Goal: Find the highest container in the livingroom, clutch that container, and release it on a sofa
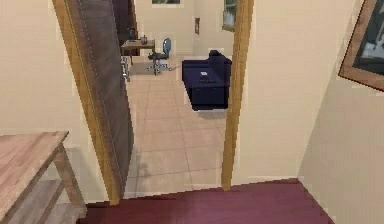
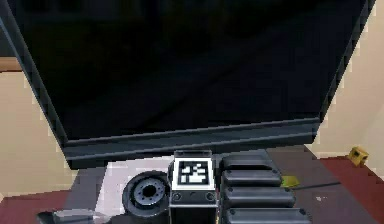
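Through an open doorway (image 1: 175,100) in the forward view, a dark blue sofa (image 1: 208,78) stands on a tiled floor in the room beyond. In the arm side view the arm's dark bar (image 2: 250,190) rises from the bottom edge with a white marked square (image 2: 192,172) at its end. The gripper (image 2: 85,214) lies low at the bottom left, over a dark stand top (image 2: 310,160) with a pale sheet (image 2: 125,175) on it. I cannot tell whether it holds anything.
A large black screen (image 2: 180,70) stands close behind the arm. A wooden door (image 1: 105,80) hangs open on the doorway's left. A wooden table (image 1: 25,165) is at the lower left, a framed picture (image 1: 365,45) on the right wall. A desk (image 1: 138,47) and blue chair (image 1: 160,55) stand far back.
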{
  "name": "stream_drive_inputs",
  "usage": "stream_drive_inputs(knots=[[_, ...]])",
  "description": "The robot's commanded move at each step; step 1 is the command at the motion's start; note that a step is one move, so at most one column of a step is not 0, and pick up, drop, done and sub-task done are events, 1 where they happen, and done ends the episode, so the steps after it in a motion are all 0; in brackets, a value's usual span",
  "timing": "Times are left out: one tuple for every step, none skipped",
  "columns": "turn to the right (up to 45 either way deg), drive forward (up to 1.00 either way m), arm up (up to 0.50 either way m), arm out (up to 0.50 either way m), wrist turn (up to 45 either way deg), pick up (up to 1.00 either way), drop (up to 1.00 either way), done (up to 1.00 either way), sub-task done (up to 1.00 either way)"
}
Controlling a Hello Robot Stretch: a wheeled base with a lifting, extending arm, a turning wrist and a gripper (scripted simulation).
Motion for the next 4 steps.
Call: stream_drive_inputs(knots=[[0.0, 0.0, 0.0, 0.0, 45.0, 0.0, 0.0, 0.0, 0.0], [0.0, 0.0, 0.0, 0.0, 15.0, 0.0, 0.0, 0.0, 0.0], [0.0, 0.0, -0.12, 0.0, 0.0, 0.0, 0.0, 0.0, 0.0], [0.0, 0.0, 0.0, 0.0, 0.0, 1.0, 0.0, 0.0, 0.0]])
